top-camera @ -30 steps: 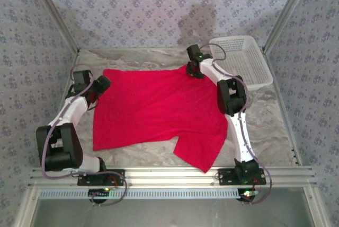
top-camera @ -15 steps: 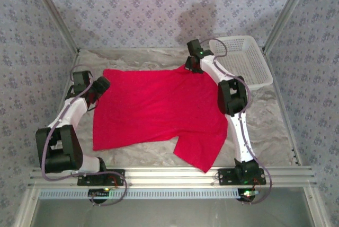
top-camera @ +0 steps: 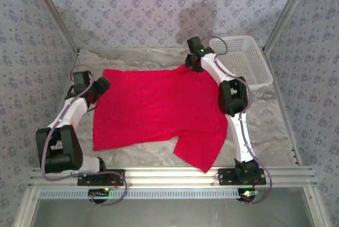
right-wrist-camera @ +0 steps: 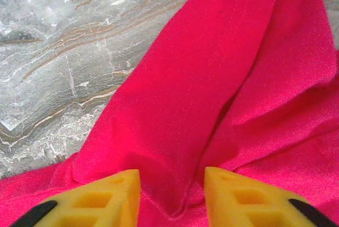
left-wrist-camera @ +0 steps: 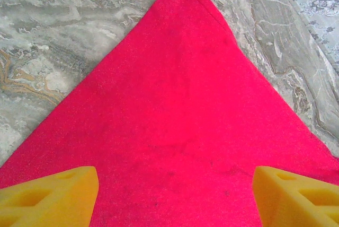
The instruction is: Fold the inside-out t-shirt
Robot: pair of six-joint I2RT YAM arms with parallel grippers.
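Note:
The inside-out t-shirt [top-camera: 159,110] is a plain red garment spread flat on the marbled table, with one sleeve pointing toward the near right. My left gripper [top-camera: 100,85] hovers at its far left corner. In the left wrist view that corner [left-wrist-camera: 185,105] lies flat below the left gripper [left-wrist-camera: 175,198], whose yellow fingers stand wide apart and hold nothing. My right gripper [top-camera: 194,68] sits at the shirt's far right corner. There the right gripper [right-wrist-camera: 172,198] is open, and a raised fold of the red cloth [right-wrist-camera: 212,78] runs up between its fingers.
A white lattice basket [top-camera: 243,60] stands at the far right, just behind the right arm. Patterned walls close in the back and both sides. Bare marbled table [top-camera: 270,126] shows to the right of the shirt and along its near edge.
The right gripper shifted slightly toward the back of the table at the shirt's far corner, and it has risen a little. The left arm and the shirt have hardly moved.

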